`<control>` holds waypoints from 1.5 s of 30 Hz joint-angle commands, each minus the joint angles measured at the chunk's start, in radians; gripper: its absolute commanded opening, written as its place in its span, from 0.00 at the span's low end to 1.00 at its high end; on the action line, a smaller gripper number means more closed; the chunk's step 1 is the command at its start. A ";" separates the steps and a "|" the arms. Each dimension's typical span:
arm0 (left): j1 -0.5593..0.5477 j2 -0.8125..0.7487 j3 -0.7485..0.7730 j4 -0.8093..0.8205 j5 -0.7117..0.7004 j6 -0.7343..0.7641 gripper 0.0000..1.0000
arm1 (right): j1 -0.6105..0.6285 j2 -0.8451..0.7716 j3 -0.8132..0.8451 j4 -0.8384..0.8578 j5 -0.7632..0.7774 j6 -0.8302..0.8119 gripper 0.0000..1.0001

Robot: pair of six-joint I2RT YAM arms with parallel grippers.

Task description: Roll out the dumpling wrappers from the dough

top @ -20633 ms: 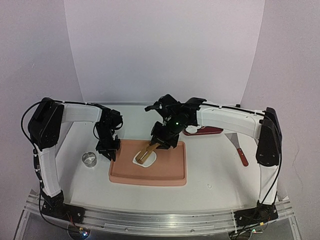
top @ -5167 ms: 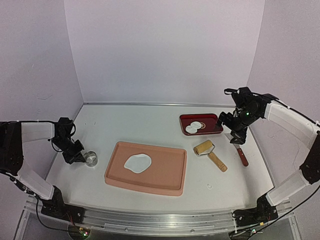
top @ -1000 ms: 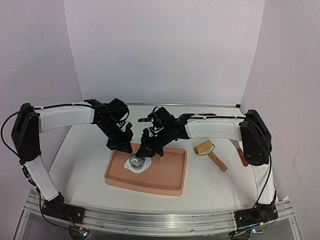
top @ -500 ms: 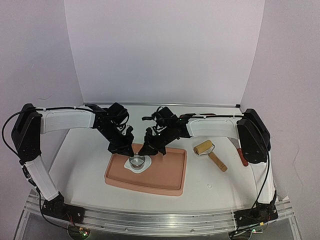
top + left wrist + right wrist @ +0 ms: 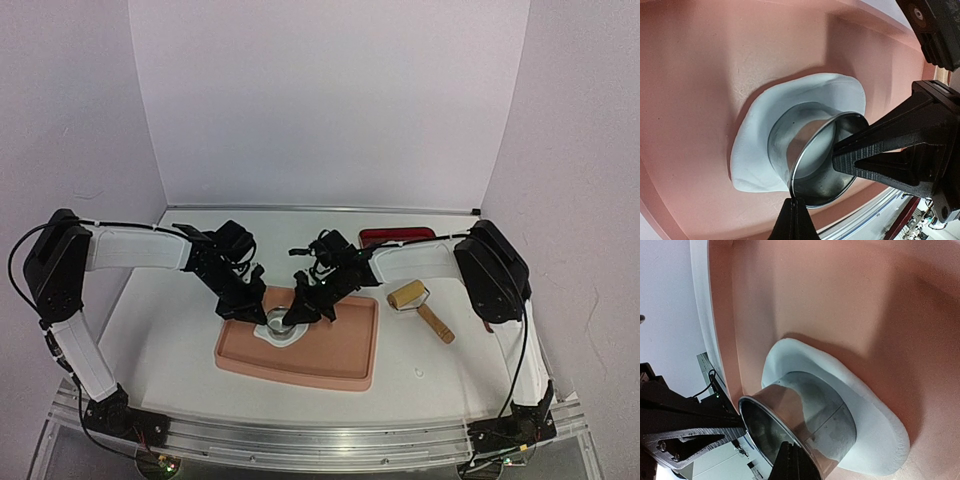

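On the pink tray [image 5: 330, 362], a metal ring [image 5: 790, 137] stands on the flat white dough [image 5: 751, 160].
The left jaws and the right jaws are both closed on the ring's rim.

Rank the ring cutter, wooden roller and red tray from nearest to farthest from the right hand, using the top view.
1. Ring cutter: against the tip of the right hand.
2. Wooden roller: to the right, beside the pink board.
3. Red tray: at the back, partly hidden.
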 commanded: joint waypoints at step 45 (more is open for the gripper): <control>0.005 0.123 0.364 -0.310 -0.185 0.039 0.27 | -0.022 -0.121 0.207 -0.282 0.172 -0.040 0.41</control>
